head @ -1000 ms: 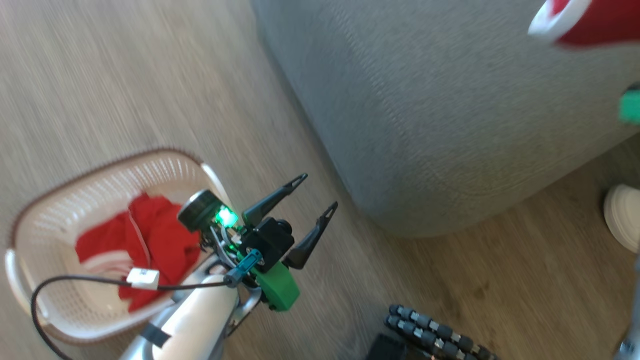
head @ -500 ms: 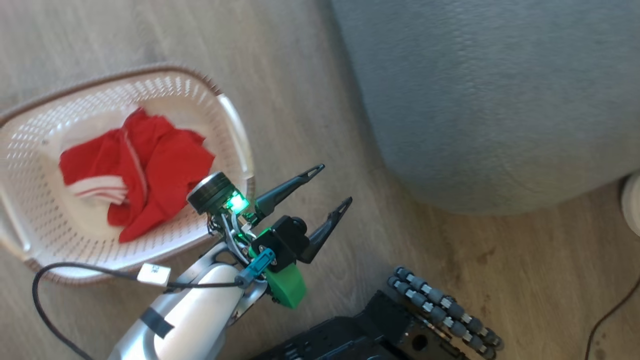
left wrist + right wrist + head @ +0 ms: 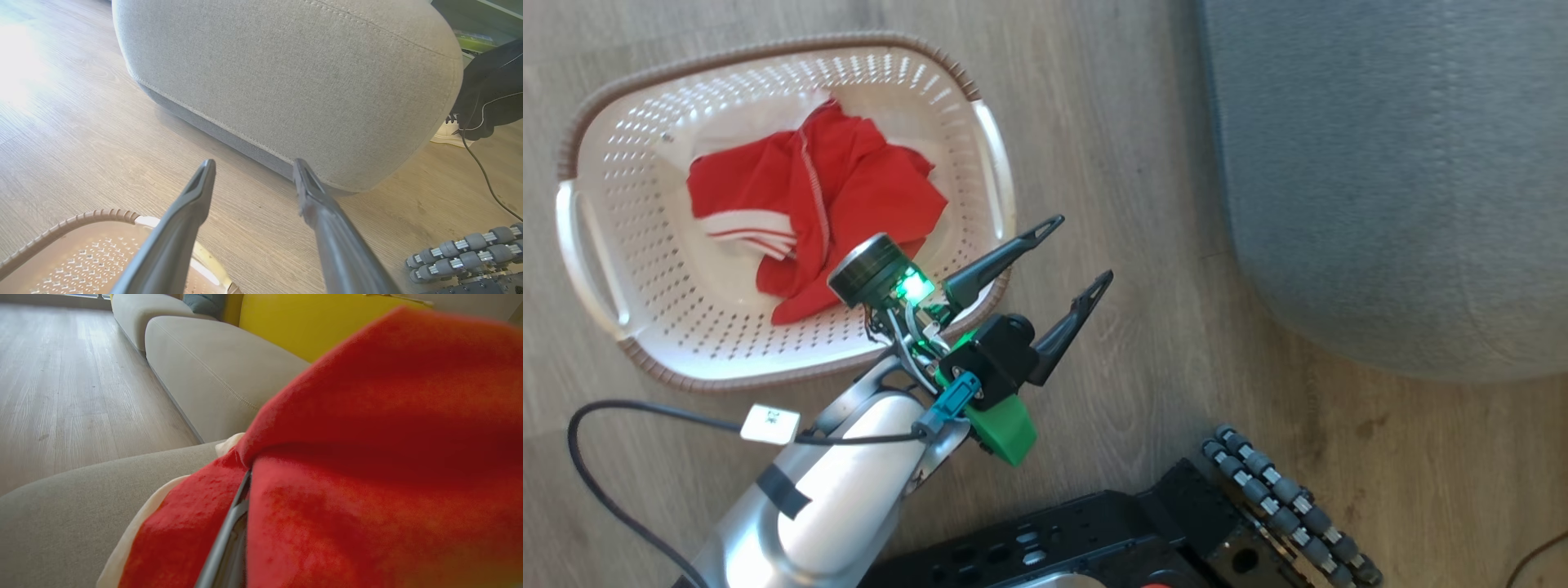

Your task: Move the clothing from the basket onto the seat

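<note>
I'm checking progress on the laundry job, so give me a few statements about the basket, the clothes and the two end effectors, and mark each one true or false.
1. A red garment lies inside the basket. True.
2. The left end effector is shut on fabric. False: its fingers stand wide apart and hold nothing, over the basket's near edge.
3. A second red garment is draped over the right end effector. True: that end effector is shut on it, with grey cushion showing beside it.
4. The basket stands on the seat. False: it sits on the wooden floor beside the seat.
</note>
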{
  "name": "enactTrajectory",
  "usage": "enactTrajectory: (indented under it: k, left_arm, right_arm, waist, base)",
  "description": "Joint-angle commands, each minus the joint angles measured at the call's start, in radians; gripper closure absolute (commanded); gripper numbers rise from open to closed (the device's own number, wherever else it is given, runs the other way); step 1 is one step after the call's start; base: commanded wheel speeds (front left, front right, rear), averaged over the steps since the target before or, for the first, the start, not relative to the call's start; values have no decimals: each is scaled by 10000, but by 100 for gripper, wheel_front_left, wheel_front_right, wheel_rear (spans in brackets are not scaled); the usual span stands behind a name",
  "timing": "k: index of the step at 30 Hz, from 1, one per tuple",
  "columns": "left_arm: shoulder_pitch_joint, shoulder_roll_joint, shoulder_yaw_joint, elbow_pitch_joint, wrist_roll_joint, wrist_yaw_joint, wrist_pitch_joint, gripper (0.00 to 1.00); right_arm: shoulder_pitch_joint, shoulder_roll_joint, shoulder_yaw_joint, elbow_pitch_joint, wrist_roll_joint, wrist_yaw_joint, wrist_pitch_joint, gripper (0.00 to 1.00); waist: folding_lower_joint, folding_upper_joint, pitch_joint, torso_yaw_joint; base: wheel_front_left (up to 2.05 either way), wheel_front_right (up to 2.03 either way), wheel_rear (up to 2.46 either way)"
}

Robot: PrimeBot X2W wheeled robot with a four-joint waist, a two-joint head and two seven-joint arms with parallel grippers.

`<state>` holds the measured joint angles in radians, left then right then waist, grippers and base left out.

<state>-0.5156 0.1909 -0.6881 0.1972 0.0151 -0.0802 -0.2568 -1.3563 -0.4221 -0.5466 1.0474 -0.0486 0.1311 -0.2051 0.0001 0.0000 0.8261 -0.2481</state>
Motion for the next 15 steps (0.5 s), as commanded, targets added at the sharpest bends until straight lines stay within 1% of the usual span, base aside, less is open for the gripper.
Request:
enactTrajectory:
  k: [1,7,11,15]
  left_arm:
    - [53,-92,89,-327,-127,42,-49,0]
    - [-80,-165,75,-323,-187,129,-49,0]
    - [-113,-254,113,-630,-303,129,-49,0]
    - [-105,-240,147,-699,-318,122,-49,0]
  right_arm:
    - [-118,-460,-94,-147,-143,-4,83,100]
    - [-352,-440,-262,847,-870,-4,435,100]
    - [-296,-470,-11,1111,-1538,-4,341,100]
    - [-366,-407,-145,1291,-1764,-4,183,100]
  waist:
    - [-1,0,137,146]
    - [-1,0,234,322]
    - [-1,0,236,337]
    - [-1,0,167,287]
  base:
    - [0,0,0]
    - [0,0,0]
    - [0,0,0]
    - [0,0,0]
